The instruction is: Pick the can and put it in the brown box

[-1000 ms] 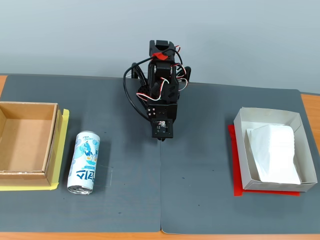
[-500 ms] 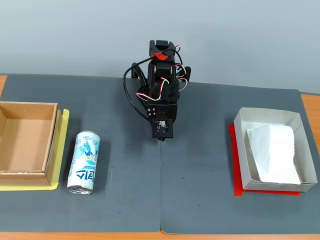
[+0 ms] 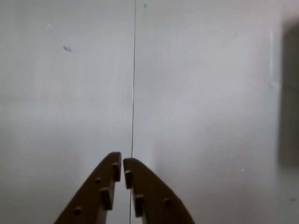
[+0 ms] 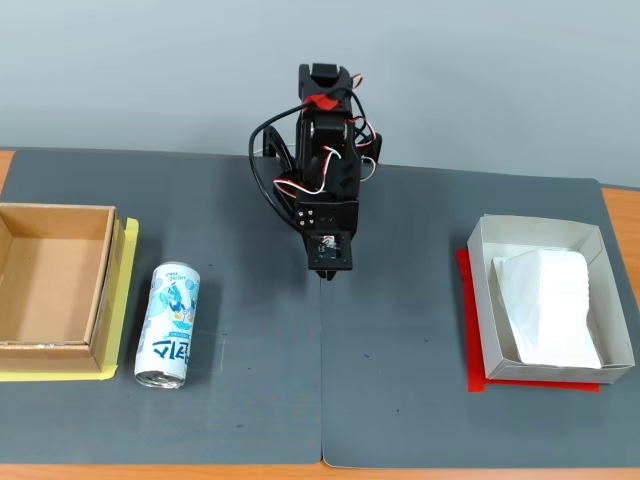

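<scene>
The can (image 4: pixel 170 325), white with light-blue graphics, lies on its side on the dark mat at the lower left of the fixed view. Just left of it stands the brown box (image 4: pixel 104 287), open and with nothing inside. My gripper (image 4: pixel 325 274) hangs at the folded black arm in the middle of the table, well to the right of the can. In the wrist view the gripper (image 3: pixel 122 163) points at bare mat along a seam, its two brown fingers nearly touching with nothing between them. Can and box are out of the wrist view.
A white-grey box (image 4: pixel 486 300) holding white paper (image 4: pixel 547 305) stands on a red sheet at the right. A yellow sheet (image 4: pixel 122 310) lies under the brown box. The mat's seam (image 4: pixel 321 380) runs down the middle. The arm's base (image 4: pixel 322 110) sits at the back.
The arm has lifted slightly and shifted; the gripper sits a little higher and to the right. Can and boxes have not moved.
</scene>
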You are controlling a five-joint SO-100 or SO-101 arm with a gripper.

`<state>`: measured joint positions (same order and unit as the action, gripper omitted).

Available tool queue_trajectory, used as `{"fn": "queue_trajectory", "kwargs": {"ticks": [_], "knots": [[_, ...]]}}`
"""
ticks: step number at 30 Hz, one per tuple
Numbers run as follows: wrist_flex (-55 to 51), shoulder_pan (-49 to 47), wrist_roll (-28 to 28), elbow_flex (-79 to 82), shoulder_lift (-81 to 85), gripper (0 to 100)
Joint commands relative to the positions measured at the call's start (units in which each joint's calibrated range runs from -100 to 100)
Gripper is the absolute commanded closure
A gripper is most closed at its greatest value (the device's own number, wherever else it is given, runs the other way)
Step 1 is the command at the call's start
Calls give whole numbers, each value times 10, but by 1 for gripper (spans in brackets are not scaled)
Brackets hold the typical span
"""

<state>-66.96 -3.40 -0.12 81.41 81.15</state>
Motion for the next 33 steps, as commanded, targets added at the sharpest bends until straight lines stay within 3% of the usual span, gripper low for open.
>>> {"fn": "queue_trajectory", "kwargs": {"ticks": [1,10,17,33], "knots": [[47,3,3,-96,-86,99],[89,51,59,-305,-252,99],[92,131,123,-386,-323,99],[95,294,204,-588,-563,99]]}}
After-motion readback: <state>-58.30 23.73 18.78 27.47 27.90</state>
